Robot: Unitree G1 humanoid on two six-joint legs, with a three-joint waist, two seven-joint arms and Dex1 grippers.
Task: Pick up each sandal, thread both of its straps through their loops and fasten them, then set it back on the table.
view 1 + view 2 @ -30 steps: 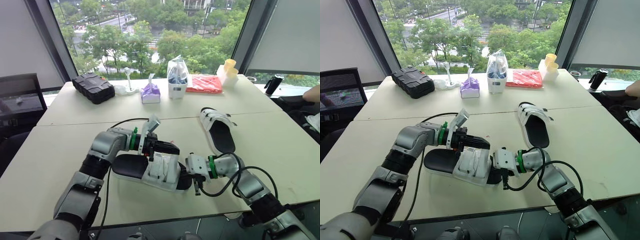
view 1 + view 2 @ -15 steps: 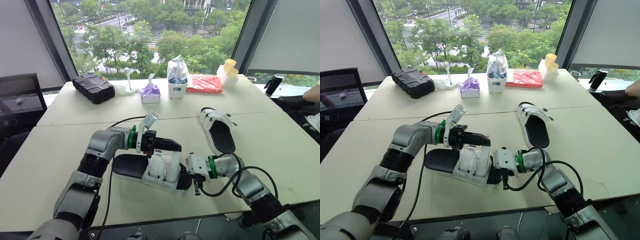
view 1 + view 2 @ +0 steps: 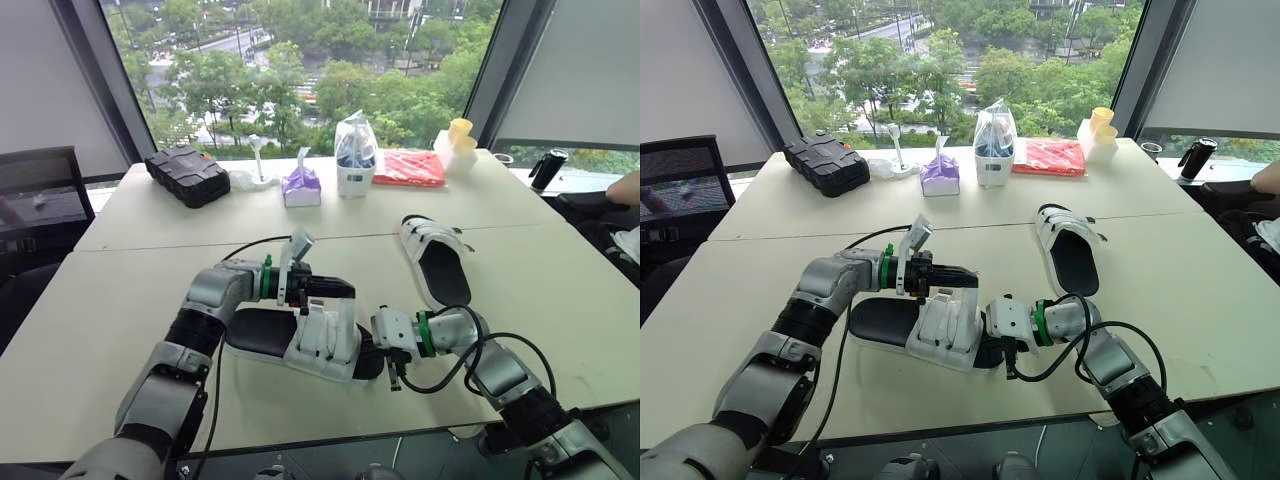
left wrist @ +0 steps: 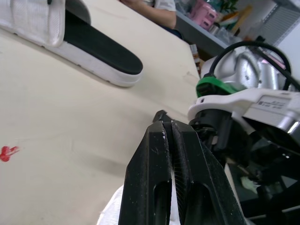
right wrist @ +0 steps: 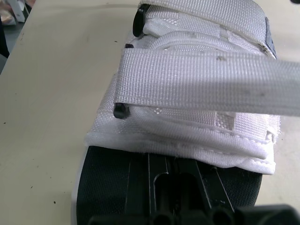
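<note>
A white-strapped sandal with a black sole lies at the table's near middle. My right gripper is shut at its front end, with the closed fingers over the black sole. My left gripper hovers just above the straps, shut on the end of one white strap, which is pulled taut off the sandal. In the left wrist view its fingers are pressed together. A second sandal, straps closed, lies farther back to the right.
Along the far edge stand a black case, a purple tissue pack, a clear bag, a red packet, yellow cups and a black bottle. A person's arm shows at the right edge.
My left gripper has shifted only a little over the sandal and still holds one strap up off it. The right gripper and both sandals have stayed in place.
</note>
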